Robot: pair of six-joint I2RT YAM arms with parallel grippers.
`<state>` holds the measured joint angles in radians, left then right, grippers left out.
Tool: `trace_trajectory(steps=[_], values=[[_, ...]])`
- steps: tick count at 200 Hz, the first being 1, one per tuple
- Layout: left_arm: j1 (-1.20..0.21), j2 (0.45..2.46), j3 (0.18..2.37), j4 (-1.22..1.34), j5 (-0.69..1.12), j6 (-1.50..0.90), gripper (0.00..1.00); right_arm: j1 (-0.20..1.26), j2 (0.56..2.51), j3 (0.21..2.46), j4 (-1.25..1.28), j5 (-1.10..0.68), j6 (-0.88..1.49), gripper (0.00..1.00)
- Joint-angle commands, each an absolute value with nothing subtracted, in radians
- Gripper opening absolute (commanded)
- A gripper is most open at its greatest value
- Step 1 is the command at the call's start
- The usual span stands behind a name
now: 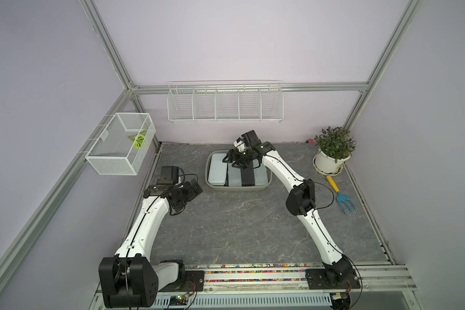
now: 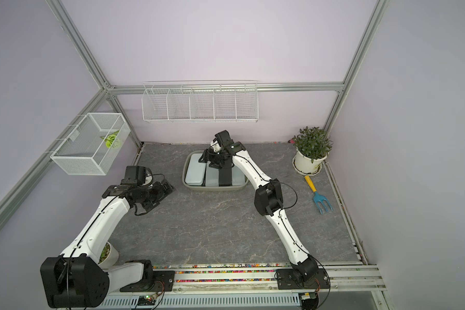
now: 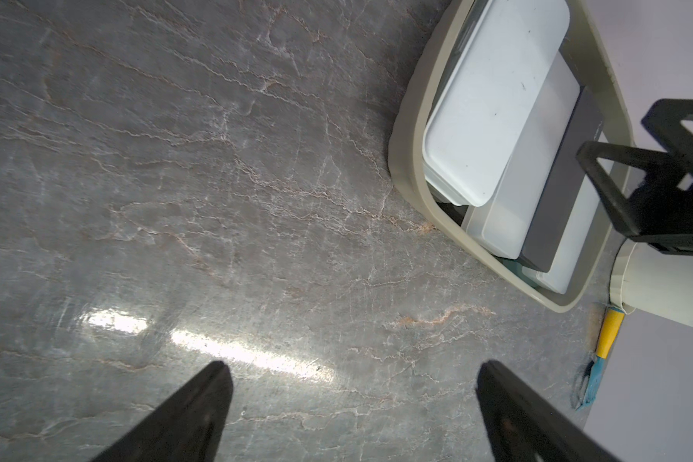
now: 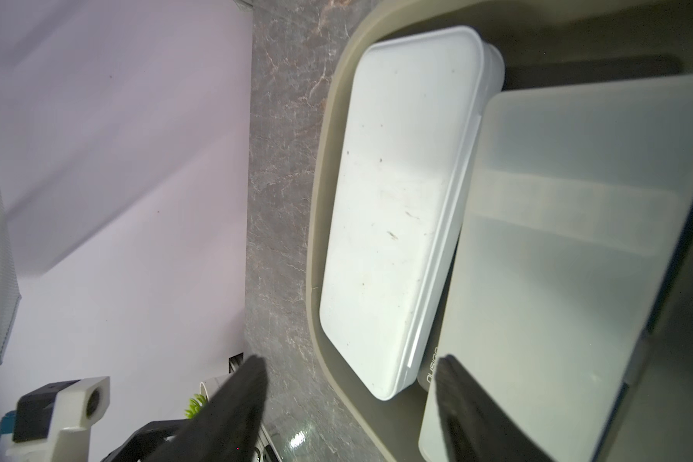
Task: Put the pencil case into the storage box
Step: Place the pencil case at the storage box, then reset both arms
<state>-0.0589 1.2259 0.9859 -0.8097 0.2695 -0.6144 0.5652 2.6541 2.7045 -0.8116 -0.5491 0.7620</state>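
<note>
Placement apparently complete.
Right end effector (image 4: 351, 360), jaws parted and empty, hovers over the frosted translucent rectangular pencil case (image 4: 557, 240) lying inside the shallow beige-grey plastic storage box (image 1: 236, 188); only withdrawal seems left.

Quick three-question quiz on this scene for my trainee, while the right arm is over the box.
1. True or false: the left gripper is shut.
2. What lies near the pot? A) rake B) scissors C) brush
3. Fill in: the right gripper hangs open over the ___.
Key: 1 false; 2 A; 3 box.
</note>
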Motion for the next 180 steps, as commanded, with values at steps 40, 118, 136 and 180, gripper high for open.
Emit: trace_trajectory(steps=[40,118,136,180], values=[[-0.054,1.227,1.040,-0.807,0.265,-0.582,0.99,0.571,2.657,2.705,-0.804,-0.461,0.786,0.26],[-0.089,1.246,1.108,-0.758,0.166,-0.487,0.95,0.613,2.017,1.860,-0.532,0.006,0.446,0.23],[-0.111,1.236,1.122,-0.726,0.077,-0.456,0.95,0.613,1.850,1.626,-0.457,0.137,0.411,0.26],[-0.141,1.168,1.017,-0.519,-0.069,-0.400,0.96,0.577,1.520,1.183,-0.325,0.432,0.350,0.47]])
